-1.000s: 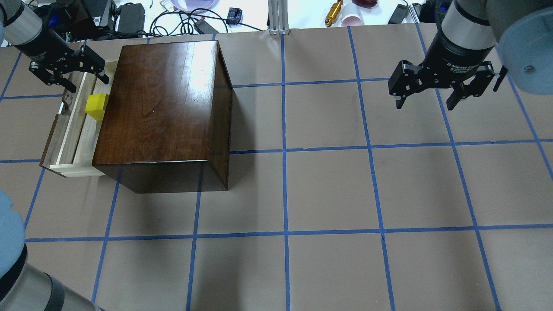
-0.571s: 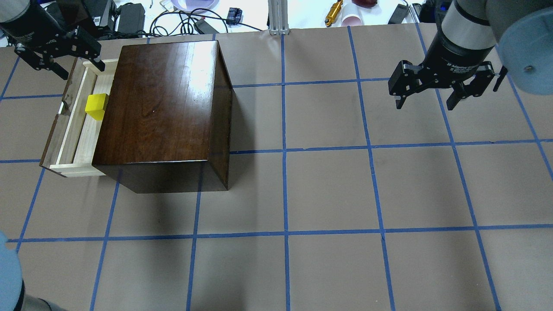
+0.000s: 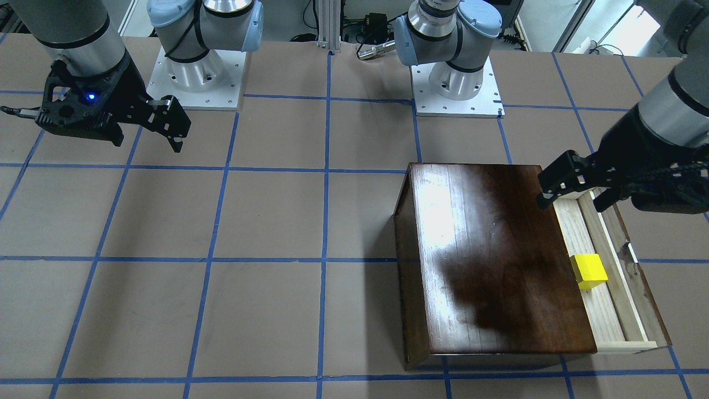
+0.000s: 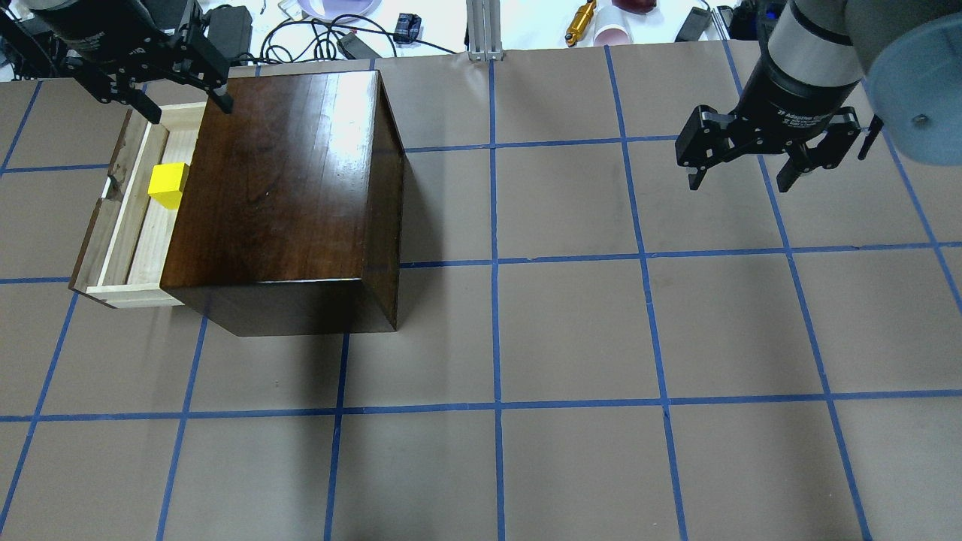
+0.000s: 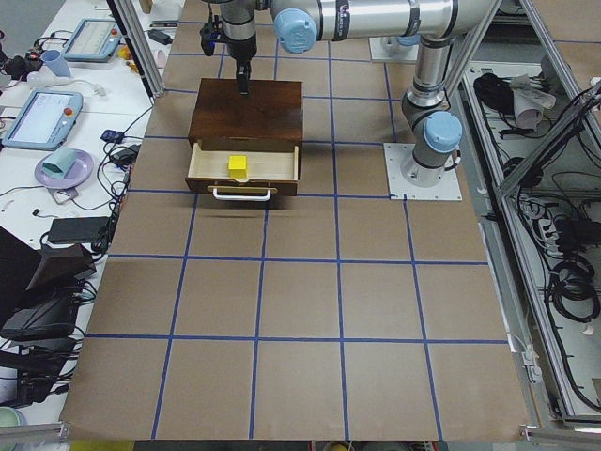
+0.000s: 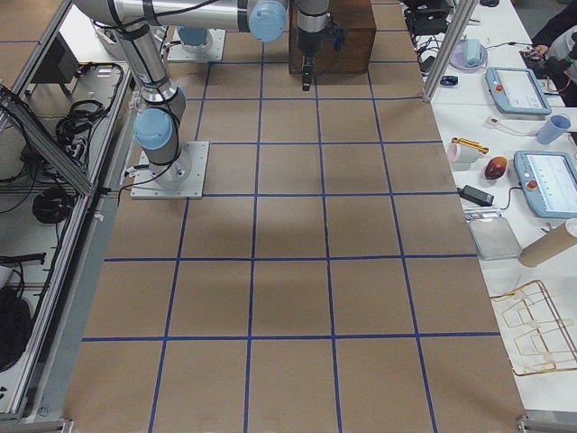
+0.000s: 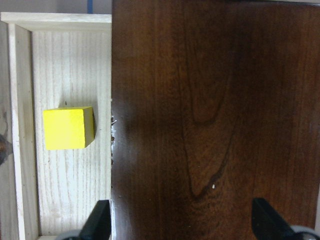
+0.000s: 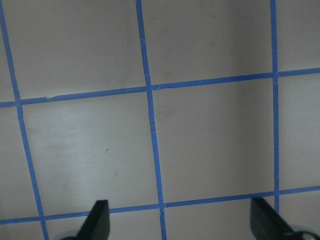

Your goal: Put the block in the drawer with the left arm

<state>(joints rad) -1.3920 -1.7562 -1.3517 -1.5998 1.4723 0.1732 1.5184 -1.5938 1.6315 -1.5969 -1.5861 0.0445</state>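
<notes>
part of the drawer (image 4: 147, 242) lies hidden inside the dark box (image 4: 289, 188).

Block (image 4: 167, 184): small bright yellow cube, set flat on drawer floor, about mid-length, touched by nothing.
Drawer (image 4: 146, 248): shallow pale-wood tray, dark front panel, metal pull (image 5: 242, 194); seen drawn out from dark wooden box (image 4: 285, 180) on tabletop (image 4: 571, 323).
Left arm (image 3: 673, 108): silver-grey; black left gripper (image 4: 188, 110) held raised over drawer-box edge, fingers (image 4: 222, 101) spread wide, nothing gripped.
</notes>
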